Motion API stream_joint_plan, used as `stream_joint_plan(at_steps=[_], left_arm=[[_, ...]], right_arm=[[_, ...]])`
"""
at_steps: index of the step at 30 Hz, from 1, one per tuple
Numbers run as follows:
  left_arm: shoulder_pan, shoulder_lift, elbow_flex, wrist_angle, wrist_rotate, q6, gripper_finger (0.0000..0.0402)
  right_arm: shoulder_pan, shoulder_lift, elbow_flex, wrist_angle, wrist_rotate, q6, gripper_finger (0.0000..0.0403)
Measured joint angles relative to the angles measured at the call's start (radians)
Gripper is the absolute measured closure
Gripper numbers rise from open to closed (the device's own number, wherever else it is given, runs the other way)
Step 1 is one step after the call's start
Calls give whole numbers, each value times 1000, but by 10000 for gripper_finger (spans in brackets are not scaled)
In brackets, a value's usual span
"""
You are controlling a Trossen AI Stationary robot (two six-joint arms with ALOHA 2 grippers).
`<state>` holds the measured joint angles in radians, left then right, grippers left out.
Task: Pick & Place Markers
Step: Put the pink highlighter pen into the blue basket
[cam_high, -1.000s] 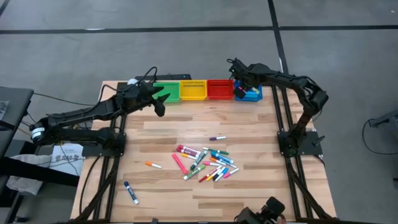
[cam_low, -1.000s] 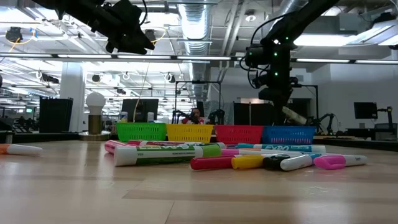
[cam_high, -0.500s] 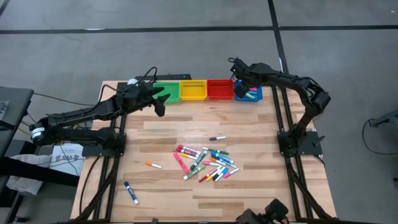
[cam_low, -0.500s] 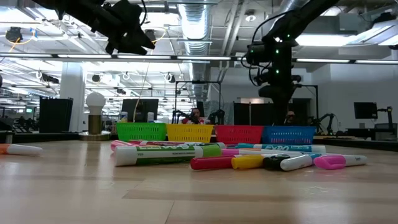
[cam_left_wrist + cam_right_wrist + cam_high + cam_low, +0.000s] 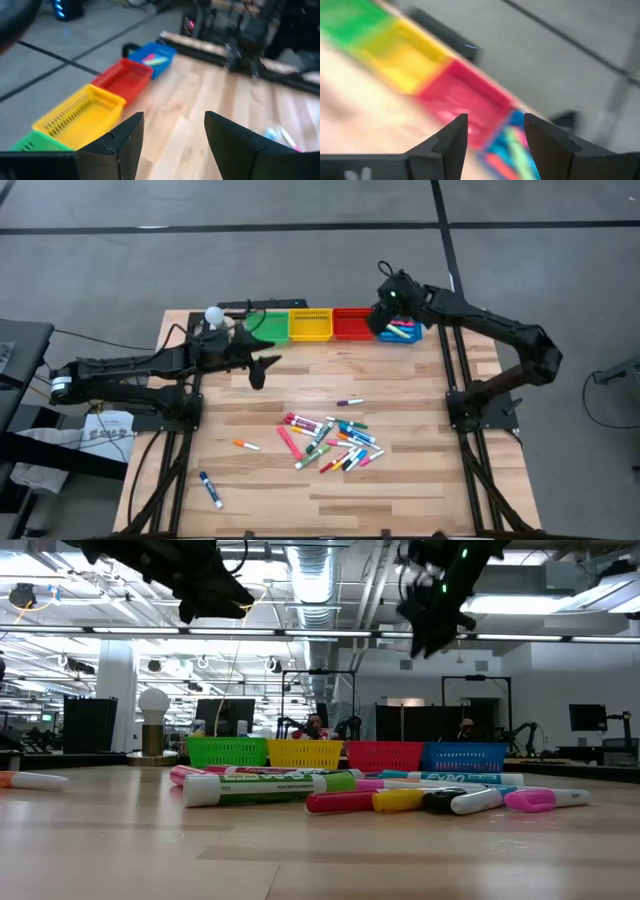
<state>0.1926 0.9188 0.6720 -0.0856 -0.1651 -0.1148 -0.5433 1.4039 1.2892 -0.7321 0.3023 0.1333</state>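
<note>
Hands empty near the row of bins

Markers (image 5: 330,442) lie in a loose heap near the middle of the wooden surface (image 5: 400,390), with a few strays: a purple one (image 5: 349,402) just beyond the heap toward the bins, an orange one (image 5: 246,445) off to the left, and a blue-capped white one (image 5: 210,489) near the front left corner. From table height the heap shows as a line of pens (image 5: 380,792) lying flat, a green-labelled one at the front.

Along the far edge stand four bins side by side: green (image 5: 264,326), yellow (image 5: 310,325), red (image 5: 353,324) and blue (image 5: 400,332). The blue bin already has a few markers lying in it (pink and green among them, as far as can be told).

The right hand (image 5: 385,308) hangs in the air over the join of the red and blue bins, its fingers (image 5: 451,140) spread apart with nothing between them. The left hand (image 5: 256,366) hovers above bare wood just in front of the green bin, its fingers (image 5: 125,142) wide apart and likewise holding nothing.
</note>
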Motion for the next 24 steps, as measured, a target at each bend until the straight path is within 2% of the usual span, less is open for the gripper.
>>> stream_joint_plan(at_steps=[4,7,16,24], left_arm=[[-60,0,0,-97,35,10,193],[-89,0,-1,-177,65,0,193],[-222,0,-2,-184,114,-207,193],[-427,1,-2,-181,78,-226,193]], right_arm=[[121,-51,0,-8,-124,85,221],[255,-64,0,-8,-125,155,221],[661,-42,0,14,71,376,221],[940,12,0,25,226,531,221]])
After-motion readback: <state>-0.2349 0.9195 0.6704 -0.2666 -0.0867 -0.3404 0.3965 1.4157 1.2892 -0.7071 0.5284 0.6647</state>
